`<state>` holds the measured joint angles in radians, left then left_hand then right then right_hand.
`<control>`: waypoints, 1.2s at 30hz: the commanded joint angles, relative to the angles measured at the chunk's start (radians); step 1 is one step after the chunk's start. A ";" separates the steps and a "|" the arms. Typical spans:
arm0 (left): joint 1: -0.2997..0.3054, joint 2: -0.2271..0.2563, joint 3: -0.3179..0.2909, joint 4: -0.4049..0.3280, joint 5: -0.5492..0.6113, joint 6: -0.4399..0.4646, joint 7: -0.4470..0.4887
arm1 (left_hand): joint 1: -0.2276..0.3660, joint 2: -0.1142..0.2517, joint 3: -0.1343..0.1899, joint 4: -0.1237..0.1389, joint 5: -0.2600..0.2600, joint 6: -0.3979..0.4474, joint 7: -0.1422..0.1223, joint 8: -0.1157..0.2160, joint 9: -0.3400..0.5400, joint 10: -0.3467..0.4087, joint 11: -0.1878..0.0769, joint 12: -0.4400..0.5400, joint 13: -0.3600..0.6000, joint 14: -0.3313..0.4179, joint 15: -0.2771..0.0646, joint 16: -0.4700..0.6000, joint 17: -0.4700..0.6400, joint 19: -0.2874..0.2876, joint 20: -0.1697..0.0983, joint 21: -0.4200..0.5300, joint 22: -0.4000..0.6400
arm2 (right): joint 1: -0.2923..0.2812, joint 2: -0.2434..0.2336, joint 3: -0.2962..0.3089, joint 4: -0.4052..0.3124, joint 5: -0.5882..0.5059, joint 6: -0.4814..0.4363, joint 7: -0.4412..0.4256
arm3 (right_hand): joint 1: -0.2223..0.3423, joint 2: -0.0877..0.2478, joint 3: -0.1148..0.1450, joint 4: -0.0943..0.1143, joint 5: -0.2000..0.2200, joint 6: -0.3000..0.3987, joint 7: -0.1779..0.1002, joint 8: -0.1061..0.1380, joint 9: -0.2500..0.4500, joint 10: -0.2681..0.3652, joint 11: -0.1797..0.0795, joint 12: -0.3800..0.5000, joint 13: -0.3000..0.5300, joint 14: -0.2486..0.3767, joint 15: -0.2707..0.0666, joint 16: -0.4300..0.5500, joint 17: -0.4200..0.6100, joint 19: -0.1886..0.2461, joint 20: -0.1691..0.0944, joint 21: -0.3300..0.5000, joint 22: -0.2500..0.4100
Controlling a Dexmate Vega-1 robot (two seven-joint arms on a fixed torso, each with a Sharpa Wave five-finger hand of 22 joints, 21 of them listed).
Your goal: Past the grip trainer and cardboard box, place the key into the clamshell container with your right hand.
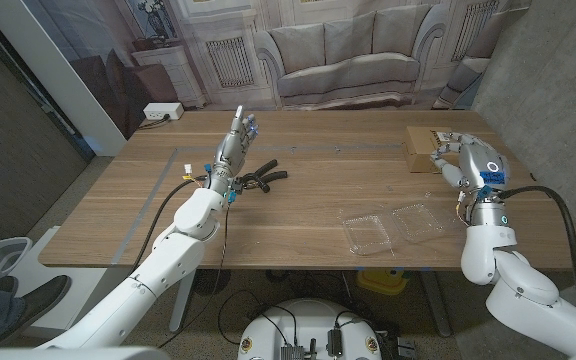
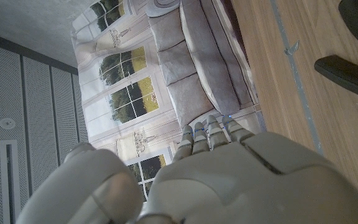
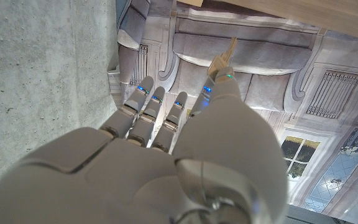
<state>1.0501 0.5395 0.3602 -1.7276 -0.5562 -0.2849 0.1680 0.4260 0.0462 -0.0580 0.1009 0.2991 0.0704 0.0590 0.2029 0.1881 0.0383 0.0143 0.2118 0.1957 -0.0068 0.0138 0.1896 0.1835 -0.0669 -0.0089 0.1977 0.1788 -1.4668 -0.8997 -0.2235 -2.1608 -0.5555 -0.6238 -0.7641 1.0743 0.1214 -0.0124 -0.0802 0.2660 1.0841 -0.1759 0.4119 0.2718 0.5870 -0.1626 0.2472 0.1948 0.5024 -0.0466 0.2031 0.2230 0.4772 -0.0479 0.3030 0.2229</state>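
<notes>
My right hand (image 1: 465,162) stands upright at the table's right side, its fingers reaching up beside the cardboard box (image 1: 420,148); they seem to grip something thin against the thumb. In the right wrist view a thin tan sliver (image 3: 226,51) pokes out past the fingertips (image 3: 146,93); I cannot tell what it is. The clear clamshell container (image 1: 393,228) lies open near the front edge, left of and nearer than this hand. The black grip trainer (image 1: 259,179) lies left of centre. My left hand (image 1: 235,143) stands just left of it, fingers up, holding nothing.
A white power strip (image 1: 162,112) sits at the table's far left corner. A line of tape (image 1: 168,178) marks the wood on the left. Bare wood (image 1: 338,170) lies between the grip trainer and the box.
</notes>
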 commanded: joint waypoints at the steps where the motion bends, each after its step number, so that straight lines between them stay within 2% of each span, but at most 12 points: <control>1: 0.000 0.009 -0.004 -0.017 0.004 0.016 0.011 | -0.004 0.001 -0.006 0.001 0.000 0.007 -0.001 -0.001 0.003 0.004 -0.001 -0.004 0.002 0.009 0.002 0.003 0.003 -0.003 0.001 0.003 0.002 | -0.054 0.011 0.029 -0.045 -0.013 -0.007 0.039 | 0.005 0.005 -0.008 -0.002 0.001 0.007 -0.002 0.008 0.002 0.000 0.002 -0.006 0.001 -0.004 -0.150 -0.003 0.002 -0.002 -0.111 0.005 0.002; 19: -0.008 0.019 -0.006 -0.020 -0.006 0.031 -0.001 | -0.001 0.004 -0.008 0.000 -0.001 0.007 0.000 -0.001 0.003 0.004 -0.001 -0.004 0.002 0.008 0.002 0.002 0.003 -0.003 0.001 0.003 0.002 | -0.122 0.009 0.050 -0.148 -0.040 -0.110 0.154 | 0.009 0.004 -0.017 -0.001 0.002 0.007 -0.002 0.008 0.004 -0.006 0.003 -0.012 0.000 -0.016 -0.143 -0.005 0.000 -0.010 -0.105 0.004 0.000; 36: -0.031 0.021 -0.005 -0.003 -0.007 0.043 -0.007 | 0.003 0.006 -0.009 -0.001 -0.001 0.006 -0.001 -0.002 0.003 0.004 0.000 -0.004 0.002 0.008 0.003 0.002 0.003 -0.003 0.001 0.003 0.002 | -0.147 -0.011 0.061 -0.194 -0.032 -0.148 0.236 | 0.014 0.006 -0.024 0.000 0.003 0.004 0.004 0.009 0.010 -0.008 0.005 -0.015 -0.001 -0.030 -0.136 -0.006 -0.002 -0.016 -0.102 0.002 -0.003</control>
<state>1.0344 0.5563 0.3544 -1.7412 -0.5602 -0.2553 0.1659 0.4258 0.0460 -0.0622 0.0966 0.2991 0.0704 0.0590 0.2029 0.1881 0.0383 0.0143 0.2118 0.1958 -0.0068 0.0137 0.1896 0.1835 -0.0669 -0.0089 0.1977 0.1788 -1.6015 -0.8944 -0.1664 -2.3230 -0.5945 -0.7357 -0.5997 1.0799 0.1267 -0.0278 -0.0790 0.2660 1.0821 -0.1764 0.4149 0.2780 0.5799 -0.1554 0.2353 0.1905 0.4739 -0.0466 0.1953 0.2182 0.4628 -0.0444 0.3030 0.2183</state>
